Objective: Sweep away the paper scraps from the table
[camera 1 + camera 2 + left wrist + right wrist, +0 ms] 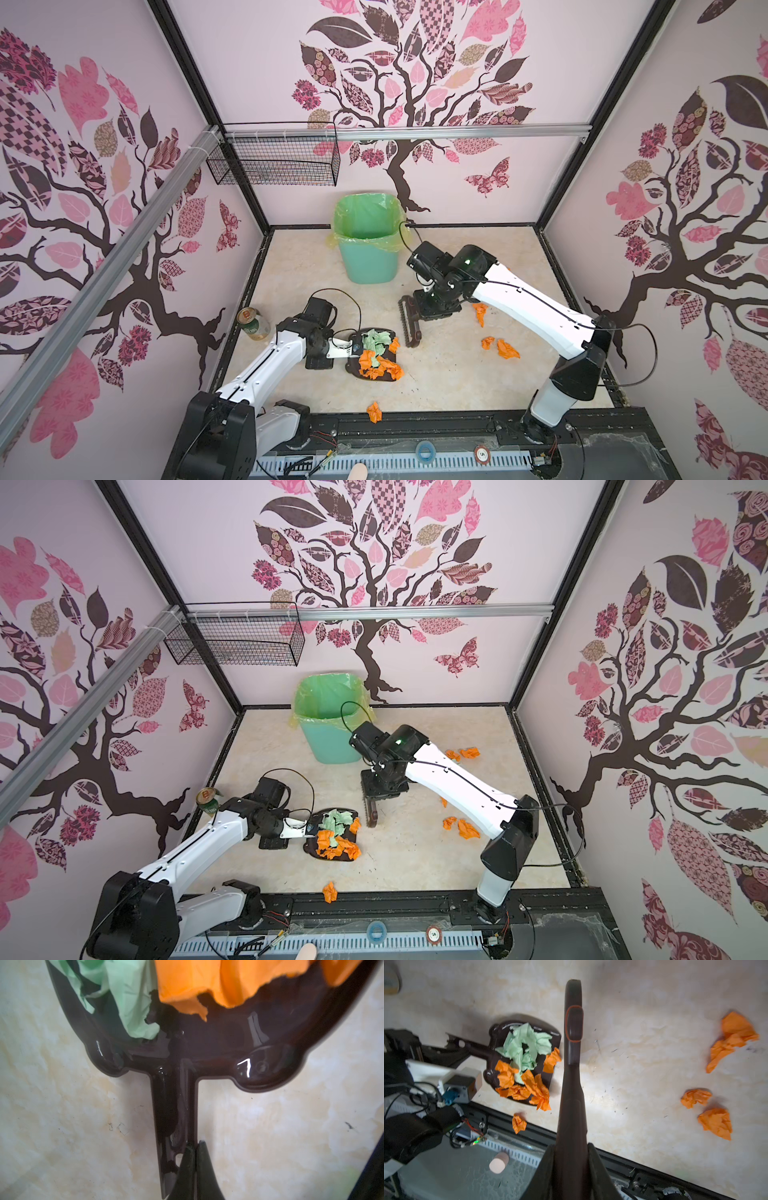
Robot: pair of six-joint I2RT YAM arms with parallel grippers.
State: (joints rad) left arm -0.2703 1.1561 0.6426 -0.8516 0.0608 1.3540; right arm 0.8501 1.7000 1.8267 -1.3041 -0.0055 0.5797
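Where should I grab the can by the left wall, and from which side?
Grip the can round its side, mid-height, coming from the bin side. It looks upright; the wall crowds one side and the left arm the other.

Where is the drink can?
In both top views the can sits near the table's left edge, beside the left arm and left of the dustpan.

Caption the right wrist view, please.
Dark plastic brush beside dark dustpan heaped with orange and mint paper scraps on beige table.
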